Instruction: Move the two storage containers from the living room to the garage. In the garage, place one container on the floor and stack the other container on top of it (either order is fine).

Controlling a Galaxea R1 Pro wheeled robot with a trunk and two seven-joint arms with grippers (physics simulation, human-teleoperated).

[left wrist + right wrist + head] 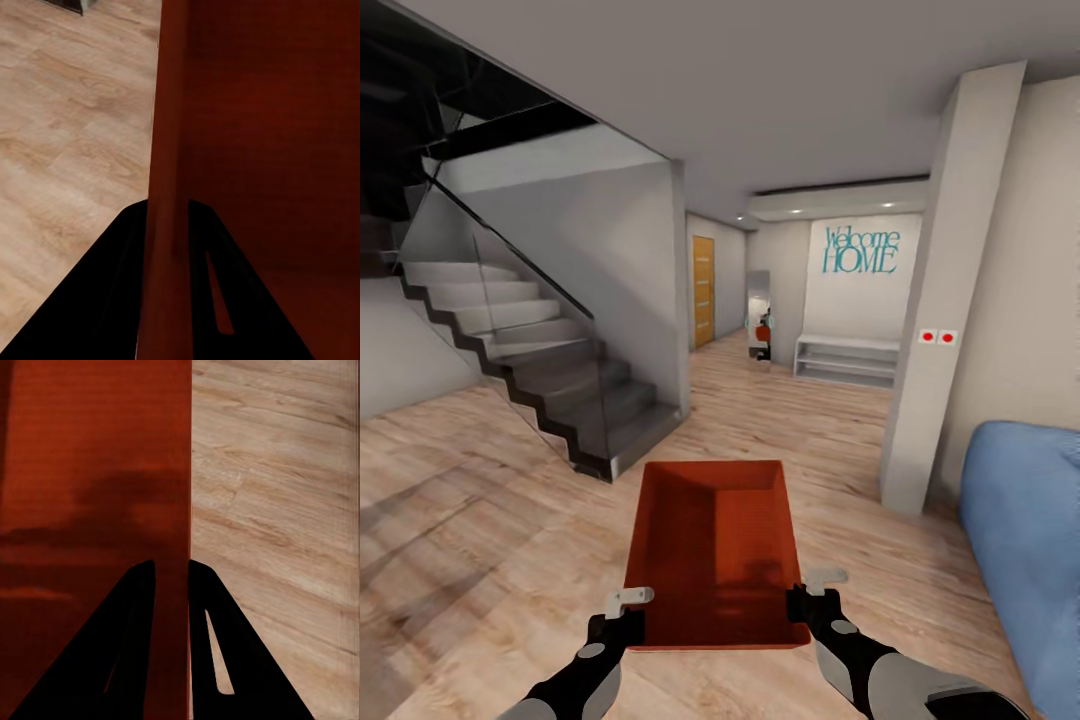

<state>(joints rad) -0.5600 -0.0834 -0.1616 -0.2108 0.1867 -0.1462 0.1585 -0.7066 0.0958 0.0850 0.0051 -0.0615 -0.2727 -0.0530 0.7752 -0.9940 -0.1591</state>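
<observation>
Light wood-plank floor (pixel 480 480), grey staircase (pixel 550 370), white walls, blue sofa (pixel 1025 540) at right.

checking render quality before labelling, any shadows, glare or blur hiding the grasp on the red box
Head view: sharp, wide-angle stretch at the edges, soft shadows inside the storage container. Left wrist view: fingers are black silhouettes straddling the container wall. Right wrist view: fingers likewise black, a dark smudge of shadow inside the box. No glare.
</observation>
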